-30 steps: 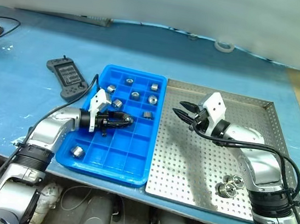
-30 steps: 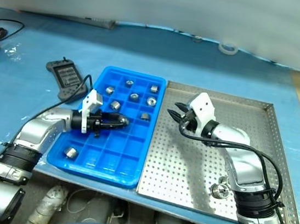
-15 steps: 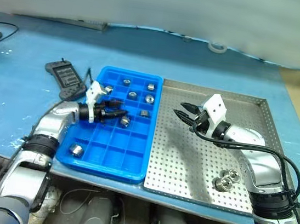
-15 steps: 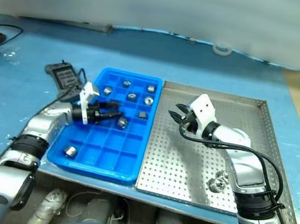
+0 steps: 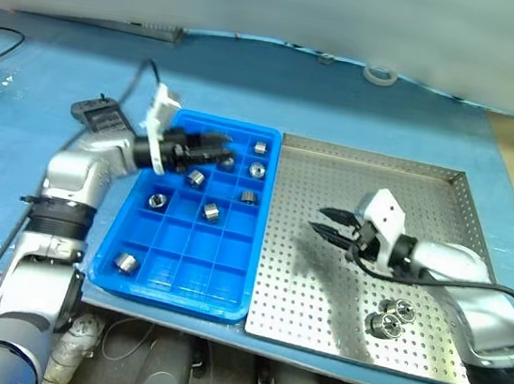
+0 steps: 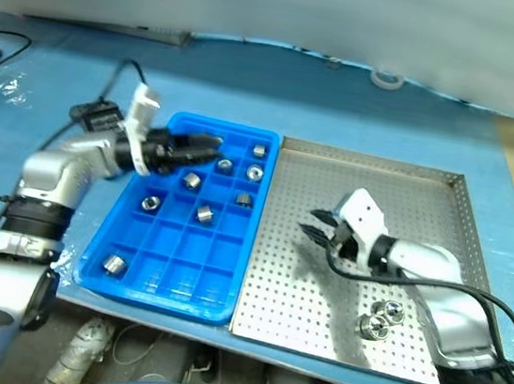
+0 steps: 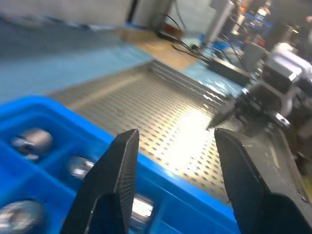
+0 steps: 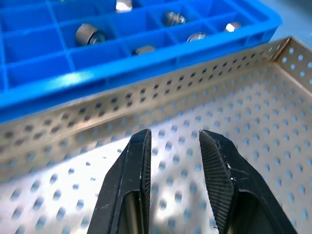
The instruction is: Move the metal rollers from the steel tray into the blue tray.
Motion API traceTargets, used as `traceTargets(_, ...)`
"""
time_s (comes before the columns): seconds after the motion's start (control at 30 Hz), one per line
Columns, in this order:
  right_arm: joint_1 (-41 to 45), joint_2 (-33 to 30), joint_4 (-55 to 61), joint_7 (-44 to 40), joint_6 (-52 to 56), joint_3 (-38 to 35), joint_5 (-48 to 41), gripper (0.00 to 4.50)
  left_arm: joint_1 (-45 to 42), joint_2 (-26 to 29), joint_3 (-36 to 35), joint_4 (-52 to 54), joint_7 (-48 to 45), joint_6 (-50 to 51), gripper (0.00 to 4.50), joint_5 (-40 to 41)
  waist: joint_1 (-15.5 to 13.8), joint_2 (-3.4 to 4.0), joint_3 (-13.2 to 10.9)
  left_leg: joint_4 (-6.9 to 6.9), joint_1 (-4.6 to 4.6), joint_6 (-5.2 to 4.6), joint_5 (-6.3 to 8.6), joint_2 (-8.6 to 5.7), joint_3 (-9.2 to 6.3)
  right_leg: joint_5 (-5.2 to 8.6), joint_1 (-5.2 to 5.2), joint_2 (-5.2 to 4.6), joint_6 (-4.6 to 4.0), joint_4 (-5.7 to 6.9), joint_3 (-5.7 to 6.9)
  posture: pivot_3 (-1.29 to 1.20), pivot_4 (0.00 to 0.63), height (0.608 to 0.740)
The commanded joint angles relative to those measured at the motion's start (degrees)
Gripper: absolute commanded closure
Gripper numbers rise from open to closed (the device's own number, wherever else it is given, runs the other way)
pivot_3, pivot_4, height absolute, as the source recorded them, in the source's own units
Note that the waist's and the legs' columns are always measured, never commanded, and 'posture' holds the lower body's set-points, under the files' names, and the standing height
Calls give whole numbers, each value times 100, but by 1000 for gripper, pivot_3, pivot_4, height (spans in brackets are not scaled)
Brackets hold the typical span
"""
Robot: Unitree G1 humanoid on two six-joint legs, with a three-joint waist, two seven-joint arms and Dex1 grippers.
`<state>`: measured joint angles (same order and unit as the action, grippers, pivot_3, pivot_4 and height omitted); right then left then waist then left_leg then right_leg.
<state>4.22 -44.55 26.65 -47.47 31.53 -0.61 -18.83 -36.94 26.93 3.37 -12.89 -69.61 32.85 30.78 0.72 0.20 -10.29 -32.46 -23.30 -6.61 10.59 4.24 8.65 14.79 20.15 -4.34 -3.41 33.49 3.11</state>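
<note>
Reaching for remaining metal rollers (image 5: 388, 317)
I steer the empty, parted right tool (image 5: 328, 234) nearward; left tool (image 5: 213, 150) parted, empty.

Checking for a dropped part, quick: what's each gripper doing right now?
Left gripper: open, empty, over the blue tray.
Right gripper: open, empty, over the steel tray.

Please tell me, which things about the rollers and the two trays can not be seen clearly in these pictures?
- Metal rollers left in the steel tray: a tight cluster near the right gripper; two or three, too small to count.
- Blue tray: the left gripper covers its far compartments in the head views.
- Left wrist view: rollers in the blue tray are blurred and cut by the edge.
</note>
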Motion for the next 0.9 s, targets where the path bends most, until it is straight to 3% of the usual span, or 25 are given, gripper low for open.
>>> traceTargets(0.03, -375, -264, 464, 6, -59, -470, 21, 2901, 113, -143, 440, 394, -201, -244, 1928, -210, 6, 2, -1, 0, 6, 20, 6, 1, 0, 0, -6, 0, 1, -1, -1, -295, 150, 740)
traceTargets(0.4, -2342, -600, 1857, 379, -354, -681, 951, 2901, 417, -390, 1287, 720, -787, -517, 1928, -438, 118, 4, 0, 12, 61, 41, -5, 15, 11, 6, -47, 4, 11, -19, -3, -442, 150, 740)
traceTargets(0.7, -3585, -422, 1193, 306, -970, -1882, 1263, 2901, -83, -528, 1305, 374, -962, -327, 1928, -466, 285, 5, 1, 2, 43, 25, 4, 14, 13, 5, -49, 3, 12, -40, -1, -498, 150, 740)
traceTargets(0.77, -3644, -148, 1344, 331, -679, -2140, 892, 2901, -93, -680, 1340, 334, -853, -345, 1928, -506, 332, 6, 2, 1, 42, 21, 7, 14, 13, 5, -52, 4, 12, -46, -1, -504, 150, 740)
traceTargets(0.9, -3885, 42, 1301, 359, -654, -2054, 1036, 2901, -116, -973, 1411, 297, -631, -354, 1928, -625, 419, 11, 5, 1, 40, 14, 10, 14, 13, 5, -54, 4, 11, -52, -1, -510, 150, 740)
